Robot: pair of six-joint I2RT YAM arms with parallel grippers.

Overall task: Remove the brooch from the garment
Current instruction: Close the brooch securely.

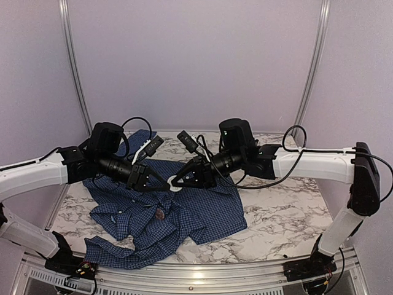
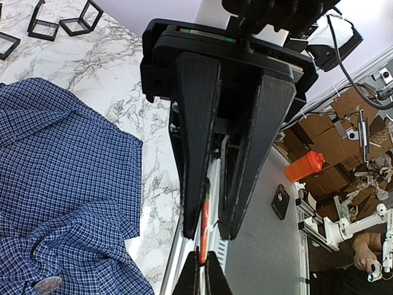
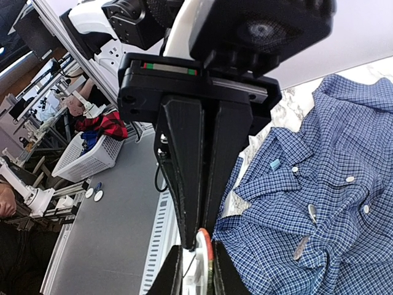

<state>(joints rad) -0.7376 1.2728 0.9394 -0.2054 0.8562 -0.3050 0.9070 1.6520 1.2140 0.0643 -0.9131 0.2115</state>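
Where the garment (image 1: 202,212) lies crumpled on the white, grey-veined marble table (image 1: 288,215), its cloth is a soft, dark blue fine check. It is thrown into ridges and folds, with a collar and small pale round buttons (image 3: 350,179). The brooch (image 1: 160,213) shows as a small white disc with an orange rim, between the tips of the two grippers and off the cloth. Small black square frame boxes (image 2: 80,18), made of thin bars and open-sided, stand on bare marble well apart from the garment.

Above the garment's middle the two arms meet tip to tip. Both grippers are matt black, with long wedge-shaped fingers (image 2: 196,153) that taper to narrow ends.

The left gripper (image 2: 210,235) has its fingers partly open, with a clear gap between them. The brooch, a thin orange-red sliver (image 2: 204,221) seen edge-on, lies along the inner face of one finger. It runs past the tips to the tips of the right gripper (image 3: 199,236). From the right wrist it looks like a curved orange rim with something white beside it. Whether the left fingers clamp it cannot be told.

The right gripper's fingers lie close, with only a thin dark seam between them, and whether they quite meet cannot be told. Neither gripper touches the garment.
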